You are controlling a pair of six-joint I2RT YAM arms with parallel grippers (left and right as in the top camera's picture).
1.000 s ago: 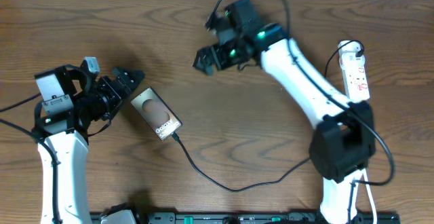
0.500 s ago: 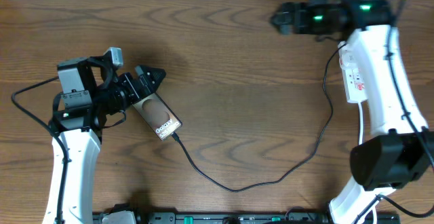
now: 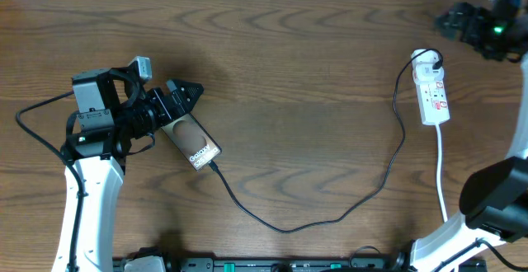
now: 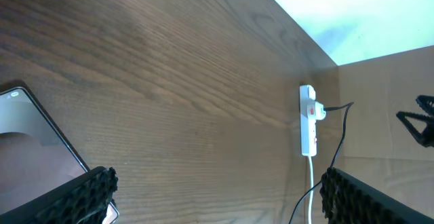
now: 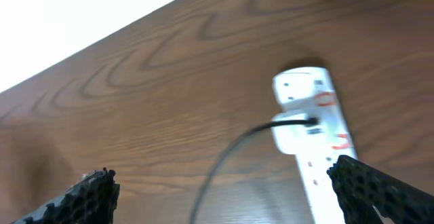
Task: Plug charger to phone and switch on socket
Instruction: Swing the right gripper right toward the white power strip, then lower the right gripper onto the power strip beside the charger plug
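The phone (image 3: 192, 139) lies flat on the table at the left, brownish-grey with white lettering; its corner shows in the left wrist view (image 4: 30, 139). The thin black charger cable (image 3: 285, 225) runs from the phone's lower end across the table up to the white socket strip (image 3: 432, 92), where it is plugged in; the socket also shows in the left wrist view (image 4: 308, 119) and the right wrist view (image 5: 315, 125). My left gripper (image 3: 183, 96) is open, hovering at the phone's upper end. My right gripper (image 3: 455, 21) is open and empty at the far right back, above the socket's rounded end.
The socket's white cord (image 3: 440, 169) runs toward the front right beside my right arm's base (image 3: 497, 198). A cardboard surface (image 4: 386, 108) lies beyond the table's right edge. The table's back edge is close behind the right gripper.
My right arm has swung from the table's back middle to the far right, above the socket. My left gripper moved a little right to the phone's upper end, then stayed.
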